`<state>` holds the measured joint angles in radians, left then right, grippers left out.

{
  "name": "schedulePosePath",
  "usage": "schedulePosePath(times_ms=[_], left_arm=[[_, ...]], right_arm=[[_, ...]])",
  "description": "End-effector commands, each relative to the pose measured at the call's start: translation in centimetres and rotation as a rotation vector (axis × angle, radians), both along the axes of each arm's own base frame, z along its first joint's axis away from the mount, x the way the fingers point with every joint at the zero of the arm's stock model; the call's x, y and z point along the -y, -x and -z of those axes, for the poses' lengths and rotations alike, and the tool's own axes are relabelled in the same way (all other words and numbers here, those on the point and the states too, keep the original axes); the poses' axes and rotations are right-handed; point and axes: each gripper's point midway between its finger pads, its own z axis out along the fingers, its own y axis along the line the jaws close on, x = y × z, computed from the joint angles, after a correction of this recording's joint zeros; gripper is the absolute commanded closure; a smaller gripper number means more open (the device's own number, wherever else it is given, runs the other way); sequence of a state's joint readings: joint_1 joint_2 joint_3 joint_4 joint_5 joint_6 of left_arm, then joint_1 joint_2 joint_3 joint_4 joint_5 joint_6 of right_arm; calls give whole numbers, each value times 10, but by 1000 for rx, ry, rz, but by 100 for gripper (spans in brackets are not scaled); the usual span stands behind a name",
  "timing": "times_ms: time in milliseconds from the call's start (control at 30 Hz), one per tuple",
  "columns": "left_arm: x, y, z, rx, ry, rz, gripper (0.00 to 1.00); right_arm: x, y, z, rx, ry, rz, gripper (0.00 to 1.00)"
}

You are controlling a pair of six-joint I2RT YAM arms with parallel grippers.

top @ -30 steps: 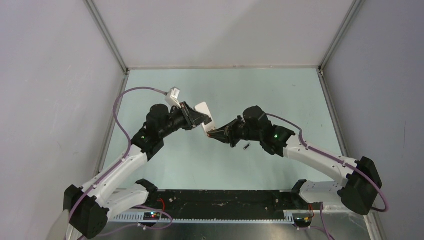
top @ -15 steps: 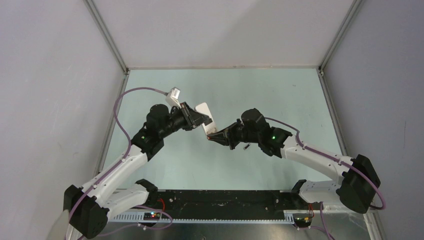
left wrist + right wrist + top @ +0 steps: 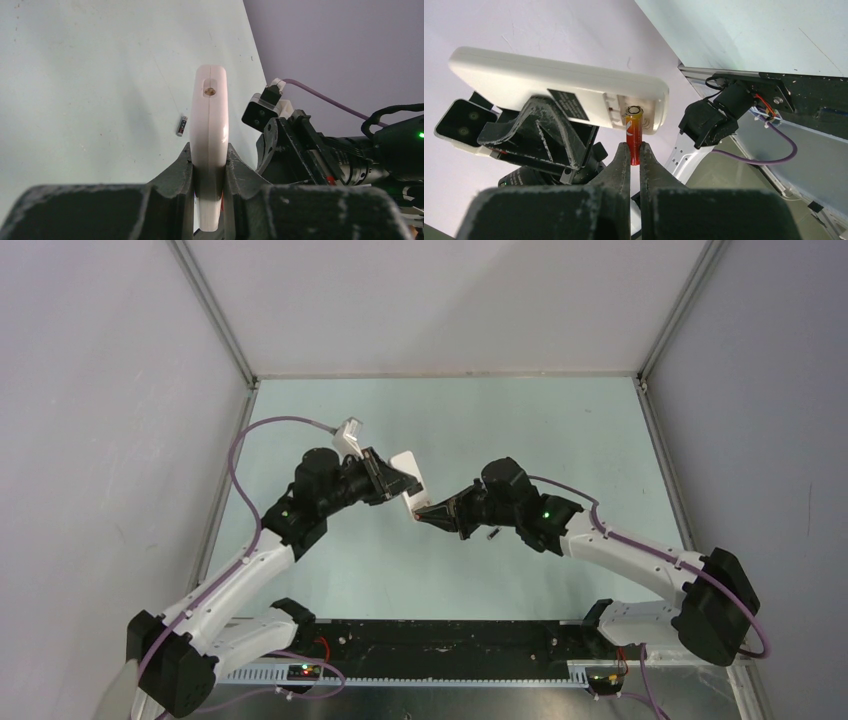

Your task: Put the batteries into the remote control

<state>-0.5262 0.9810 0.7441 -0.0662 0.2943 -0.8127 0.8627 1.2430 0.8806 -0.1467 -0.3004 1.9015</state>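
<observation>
My left gripper (image 3: 392, 482) is shut on the white remote control (image 3: 410, 476) and holds it on edge above the table; it shows edge-on in the left wrist view (image 3: 210, 125). My right gripper (image 3: 425, 511) is shut on the orange-red battery (image 3: 634, 134), whose tip sits at the open battery bay in the remote's back (image 3: 574, 95). The dark battery (image 3: 492, 533) lies on the table just right of my right gripper, and it shows in the left wrist view (image 3: 182, 125).
The pale green table (image 3: 560, 430) is walled by grey panels on three sides. A black rail (image 3: 440, 640) runs along the near edge between the arm bases. The small white cover piece is not in view.
My right gripper has barely moved with the orange-red battery, still at the remote's back. The left gripper and remote have barely shifted.
</observation>
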Motion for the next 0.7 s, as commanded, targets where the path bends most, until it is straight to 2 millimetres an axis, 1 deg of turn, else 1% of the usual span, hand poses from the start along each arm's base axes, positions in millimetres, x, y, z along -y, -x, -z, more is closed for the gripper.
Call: schedulePosePath(times_ms=[0,267,467,667], left_arm=[[4,1,-38,72,55,15,100],[6,0,-36,62,52,24,100],[7,0,-36,61,51,27,100],[8,2,-41,75,47,46,100]], right_arm=[[-3,-1,3,-20,-12,2,100],[-4,0,5,-31,-8,-2,100],[4,-2,13,-42,36,29,100],[13,-7,15,-35,65,75,100]])
